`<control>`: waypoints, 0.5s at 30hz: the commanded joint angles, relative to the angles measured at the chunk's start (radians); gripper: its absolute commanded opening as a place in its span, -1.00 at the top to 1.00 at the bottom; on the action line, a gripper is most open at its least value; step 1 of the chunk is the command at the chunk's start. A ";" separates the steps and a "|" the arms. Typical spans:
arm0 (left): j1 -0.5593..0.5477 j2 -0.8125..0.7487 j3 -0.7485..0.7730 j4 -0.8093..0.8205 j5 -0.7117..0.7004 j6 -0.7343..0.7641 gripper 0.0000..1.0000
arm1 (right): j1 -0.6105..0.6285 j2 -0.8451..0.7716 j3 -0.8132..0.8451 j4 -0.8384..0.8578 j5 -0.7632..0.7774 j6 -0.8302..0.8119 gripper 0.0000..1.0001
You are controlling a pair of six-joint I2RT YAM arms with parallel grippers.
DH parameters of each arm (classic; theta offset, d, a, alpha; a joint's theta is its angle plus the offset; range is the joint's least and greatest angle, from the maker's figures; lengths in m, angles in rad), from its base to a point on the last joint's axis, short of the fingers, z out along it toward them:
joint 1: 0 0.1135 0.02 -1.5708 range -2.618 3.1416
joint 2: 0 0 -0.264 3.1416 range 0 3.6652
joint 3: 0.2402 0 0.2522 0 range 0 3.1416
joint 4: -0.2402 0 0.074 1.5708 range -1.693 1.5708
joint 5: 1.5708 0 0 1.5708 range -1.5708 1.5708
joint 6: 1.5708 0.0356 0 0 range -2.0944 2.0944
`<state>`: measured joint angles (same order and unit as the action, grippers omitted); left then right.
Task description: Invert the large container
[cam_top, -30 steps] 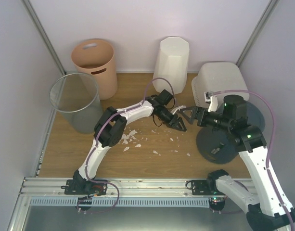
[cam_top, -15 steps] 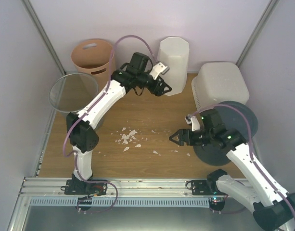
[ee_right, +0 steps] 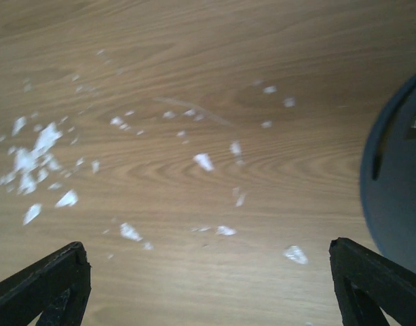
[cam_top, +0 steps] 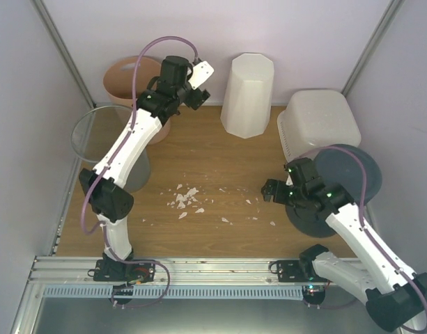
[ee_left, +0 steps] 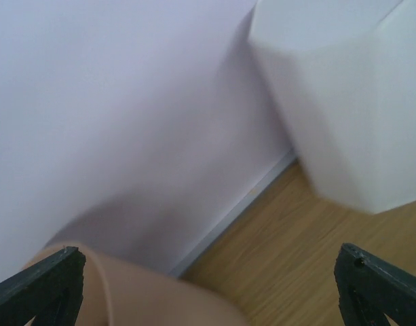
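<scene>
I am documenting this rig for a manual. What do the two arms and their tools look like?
The left arm and right arm have white link shells, black joints and a looping purple cable each. The left tool and right tool have black pointed fingers.

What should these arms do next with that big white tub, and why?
Probably just fold back toward their bases: the wide translucent-white plastic tub seems to rest base-up already, and the left gripper and right gripper are open, empty and away from it.
</scene>
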<state>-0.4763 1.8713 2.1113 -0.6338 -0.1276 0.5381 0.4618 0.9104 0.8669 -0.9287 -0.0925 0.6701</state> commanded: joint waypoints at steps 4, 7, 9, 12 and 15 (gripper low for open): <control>0.110 0.125 0.076 -0.047 -0.209 0.148 -0.98 | -0.051 0.007 0.043 -0.128 0.362 0.014 -0.98; 0.167 0.112 0.065 -0.063 -0.186 0.187 -0.98 | -0.120 0.019 0.036 -0.096 0.326 -0.054 -1.00; 0.199 0.084 0.044 -0.065 -0.166 0.220 -0.98 | -0.155 0.031 0.041 -0.074 0.290 -0.077 -1.00; 0.231 0.033 0.007 -0.069 -0.174 0.291 -0.98 | -0.193 0.056 0.053 -0.091 0.318 -0.105 -1.00; 0.244 -0.020 -0.033 -0.077 -0.198 0.346 -0.98 | -0.256 0.067 0.077 -0.104 0.335 -0.132 -1.00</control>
<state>-0.2379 1.9614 2.1136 -0.7254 -0.2951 0.7799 0.2714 0.9680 0.8982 -1.0168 0.1837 0.5945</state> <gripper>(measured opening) 0.989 0.997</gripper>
